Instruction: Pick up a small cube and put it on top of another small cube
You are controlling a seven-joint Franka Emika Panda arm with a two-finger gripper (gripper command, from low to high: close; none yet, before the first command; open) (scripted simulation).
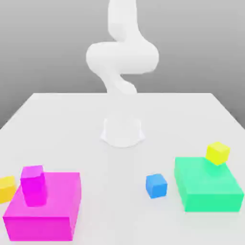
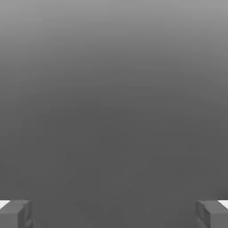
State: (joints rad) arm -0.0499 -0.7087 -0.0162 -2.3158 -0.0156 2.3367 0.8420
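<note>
Golden and waiting, a small cube (image 1: 6, 189) sits near the magenta block (image 1: 40, 229) as the gripper (image 2: 114, 214) holds its empty jaws wide, best lowered squarely astride it, clear of that block.

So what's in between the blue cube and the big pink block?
Just bare white table between the blue cube and the magenta block, in the exterior view.
</note>
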